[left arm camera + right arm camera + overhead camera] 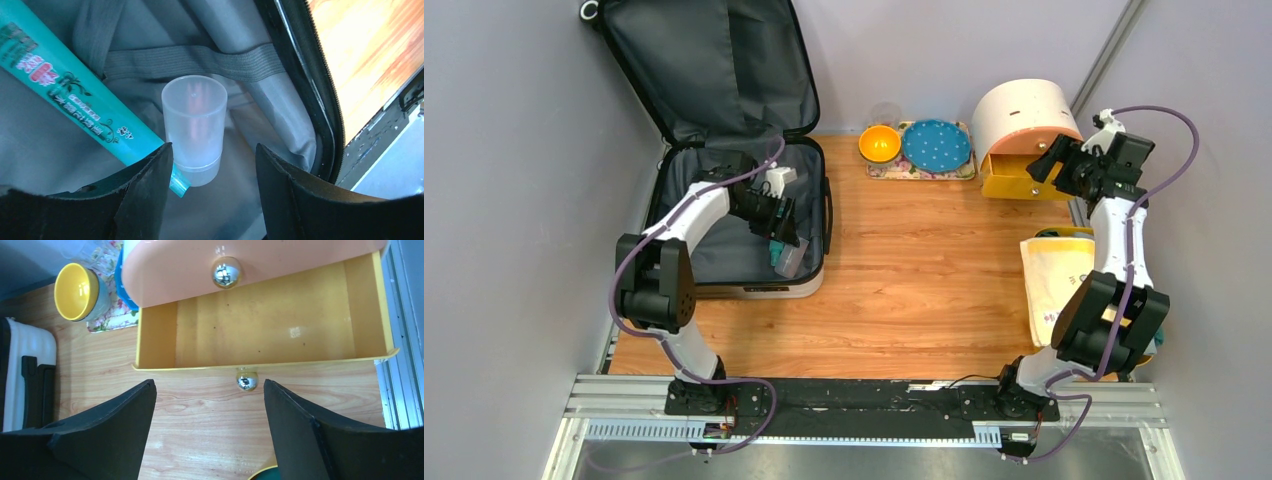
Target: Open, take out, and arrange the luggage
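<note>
Two spread: left tool (214,150) by one cup (194,120), one tube (75,95) (in luggage (714,60)); right tool (210,390) facing drawer (280,325).

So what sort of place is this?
Likely a robot test cell, not a home: a wooden table boxed in by plain grey panels, an aluminium mounting rail along its near edge, the luggage as a prop.

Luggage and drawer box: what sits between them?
Top view: between luggage and drawer box, a yellow bowl and blue dotted plate on a floral mat.
</note>
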You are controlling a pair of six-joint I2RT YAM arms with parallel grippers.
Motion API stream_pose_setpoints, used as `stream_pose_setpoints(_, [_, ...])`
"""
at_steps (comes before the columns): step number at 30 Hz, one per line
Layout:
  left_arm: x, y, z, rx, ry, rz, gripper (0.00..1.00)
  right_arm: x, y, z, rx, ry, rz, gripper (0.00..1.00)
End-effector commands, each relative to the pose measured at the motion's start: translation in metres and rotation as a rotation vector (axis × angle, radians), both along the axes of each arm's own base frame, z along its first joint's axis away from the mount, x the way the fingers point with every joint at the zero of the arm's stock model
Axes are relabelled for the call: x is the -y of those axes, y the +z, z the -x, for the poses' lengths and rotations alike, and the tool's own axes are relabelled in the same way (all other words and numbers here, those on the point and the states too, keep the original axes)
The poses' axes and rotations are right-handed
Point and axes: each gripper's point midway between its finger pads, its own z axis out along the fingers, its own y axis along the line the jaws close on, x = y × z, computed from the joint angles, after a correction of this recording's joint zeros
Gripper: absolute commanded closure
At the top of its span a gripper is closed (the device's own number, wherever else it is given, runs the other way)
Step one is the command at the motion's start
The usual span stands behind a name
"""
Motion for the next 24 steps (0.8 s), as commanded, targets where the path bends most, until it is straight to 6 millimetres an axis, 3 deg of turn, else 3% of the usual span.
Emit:
stream_pose_setpoints(1, [0.005,-0.018,0.014,-0.026,-0.071,-0.037,0.3,-0.014,0.048,0.003,0.116,0.068,0.031,0.18])
stream_pose_setpoints(7, [0.014,-0.037,0.013,-0.024,-0.094,-0.073,0.3,-0.033,0.061,0.004,0.153,0.13,0.02,0.15])
stream_pose_setpoints(13, [0.018,-0.049,-0.003,-0.027,-0.051,-0.087,0.31,-0.076,0.081,0.008,0.222,0.275,0.01,0.11])
stream_pose_setpoints(15, [0.023,-0.045,-0.006,-0.03,-0.038,-0.063,0.38,-0.094,0.085,0.009,0.236,0.325,0.014,0.11])
stream_pose_setpoints(18, [0.032,-0.021,-0.005,-0.016,-0.034,0.015,0.59,-0.123,0.094,0.013,0.265,0.413,0.02,0.11])
stream_pose_setpoints(19, [0.037,-0.01,-0.004,-0.013,-0.029,0.065,0.73,-0.131,0.097,0.014,0.274,0.436,0.02,0.11])
stream_pose_setpoints(22, [0.041,0.037,-0.014,0.056,0.038,0.211,0.92,-0.163,0.104,0.019,0.294,0.525,-0.005,0.11])
stream_pose_setpoints(24, [0.041,0.073,-0.02,0.118,0.075,0.315,0.95,-0.187,0.11,0.023,0.312,0.585,-0.026,0.11])
